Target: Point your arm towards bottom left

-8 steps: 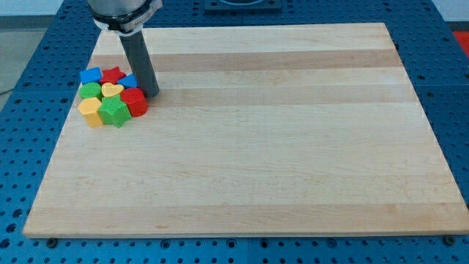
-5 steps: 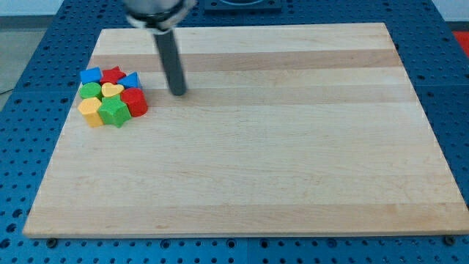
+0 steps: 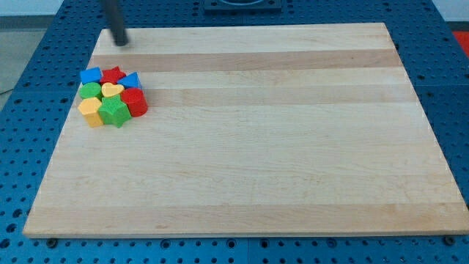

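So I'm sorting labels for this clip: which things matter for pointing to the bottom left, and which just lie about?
Job:
my tip, near the board's top left corner
wooden board

Lying about, clustered below the tip, not touching it:
blue block
red star
yellow heart
green star

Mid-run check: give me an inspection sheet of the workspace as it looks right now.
Surface: wooden board, flat, pale striped grain.
Job's things: my tip at the board's top left corner, above the blocks and apart from them.
Clutter: one tight cluster near the view's left edge: blue block, red star, second blue block, green block, yellow heart, red block, yellow block, green star.
Grippers: only my dark rod tip seen, holding nothing.
Cables: nothing seen.
Surroundings: blue perforated base around the board.
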Motion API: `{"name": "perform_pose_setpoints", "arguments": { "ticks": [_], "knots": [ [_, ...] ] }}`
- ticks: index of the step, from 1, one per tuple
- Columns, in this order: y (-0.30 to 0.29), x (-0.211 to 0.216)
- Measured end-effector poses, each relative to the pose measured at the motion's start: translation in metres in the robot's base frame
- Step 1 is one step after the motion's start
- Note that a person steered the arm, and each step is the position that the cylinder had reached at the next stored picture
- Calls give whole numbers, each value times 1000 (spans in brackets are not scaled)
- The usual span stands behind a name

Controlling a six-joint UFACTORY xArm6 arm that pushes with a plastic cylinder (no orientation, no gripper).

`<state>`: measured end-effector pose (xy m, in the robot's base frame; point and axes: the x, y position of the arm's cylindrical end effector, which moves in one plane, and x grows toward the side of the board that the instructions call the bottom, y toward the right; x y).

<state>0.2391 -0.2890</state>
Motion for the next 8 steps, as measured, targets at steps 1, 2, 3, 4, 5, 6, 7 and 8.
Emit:
{"name": "perform_pose_setpoints", "arguments": {
  "ticks": [1, 2, 3, 4, 5, 6, 7, 8],
  "knots": [
    [-16, 7],
    [-2, 17],
    [102, 25],
    [217, 39],
    [266, 102],
    [247, 198],
    [180, 261],
    [75, 294]
  ]
}}
